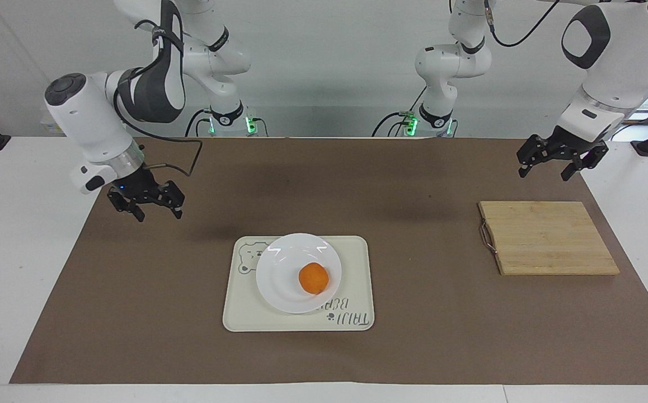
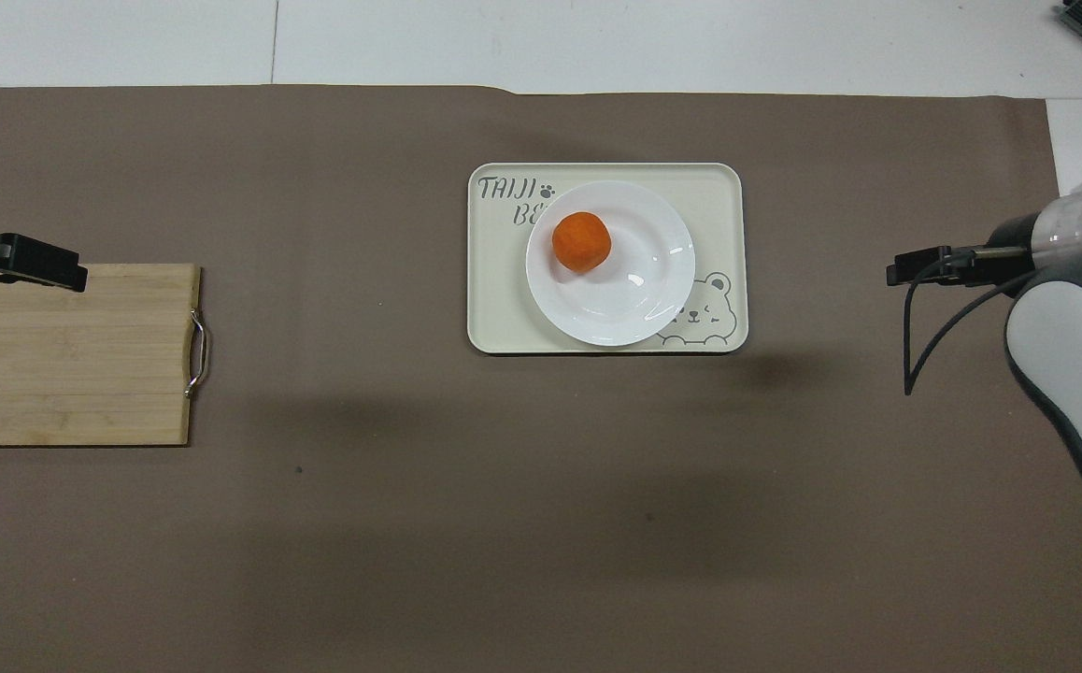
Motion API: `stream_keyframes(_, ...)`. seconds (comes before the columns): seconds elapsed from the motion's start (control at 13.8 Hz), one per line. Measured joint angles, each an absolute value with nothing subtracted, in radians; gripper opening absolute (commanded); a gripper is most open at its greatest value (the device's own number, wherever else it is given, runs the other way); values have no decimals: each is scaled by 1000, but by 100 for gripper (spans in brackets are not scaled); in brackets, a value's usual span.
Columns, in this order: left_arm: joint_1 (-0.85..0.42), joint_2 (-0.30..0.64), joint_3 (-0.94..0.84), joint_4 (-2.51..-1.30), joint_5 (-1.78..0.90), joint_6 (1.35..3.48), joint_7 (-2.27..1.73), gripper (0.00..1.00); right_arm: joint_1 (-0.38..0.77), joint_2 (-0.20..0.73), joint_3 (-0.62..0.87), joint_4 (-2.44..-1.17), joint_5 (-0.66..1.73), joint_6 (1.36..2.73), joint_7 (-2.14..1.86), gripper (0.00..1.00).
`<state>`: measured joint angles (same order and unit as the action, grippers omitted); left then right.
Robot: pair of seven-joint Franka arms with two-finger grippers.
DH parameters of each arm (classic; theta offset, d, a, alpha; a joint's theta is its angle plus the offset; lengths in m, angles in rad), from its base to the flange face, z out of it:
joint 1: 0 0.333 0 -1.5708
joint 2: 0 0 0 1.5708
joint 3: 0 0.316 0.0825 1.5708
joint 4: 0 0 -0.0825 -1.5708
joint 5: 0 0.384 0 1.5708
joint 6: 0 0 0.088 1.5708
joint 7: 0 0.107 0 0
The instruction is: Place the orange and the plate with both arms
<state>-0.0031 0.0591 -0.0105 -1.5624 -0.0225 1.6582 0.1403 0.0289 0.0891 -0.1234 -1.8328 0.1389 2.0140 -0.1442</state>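
The orange [image 1: 313, 278] [image 2: 581, 241] sits on the plate [image 1: 285, 280] [image 2: 639, 290], off the plate's centre, toward the left arm's end and the edge away from the robots. The plate rests on a cream tray [image 1: 357, 263] [image 2: 494, 308] printed with a bear and lettering, near the middle of the desk [image 1: 324, 184] [image 2: 373, 523]; the plate covers part of the lettering and lies about midway along the tray. The right gripper [image 1: 146, 202] [image 2: 915, 272] hangs in the air over the brown mat at the right arm's end of the desk, well apart from the tray, with its fingers spread and nothing between them. The left gripper [image 1: 554, 160] [image 2: 32, 268] hangs over the mat just by the edge of the wooden board [image 1: 548, 238] [image 2: 64, 355] farther from the robots, also with fingers spread and empty. The board lies flat at the left arm's end of the desk, well apart from the tray, its metal handle [image 1: 486, 238] [image 2: 197, 353] on the side facing the tray. Neither gripper touches the orange, the plate or the tray.
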Motion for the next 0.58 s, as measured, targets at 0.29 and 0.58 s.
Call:
stream_keyframes(0.29,-3,59,-11,-1562,-22,1658,140,100,29,8,-125,-1798,41,1874,-98,100)
stream_keyframes(0.58,-3,59,-11,-1562,-22,1658,140,100,29,-20,-125,-1701,17,1729,-80,100)
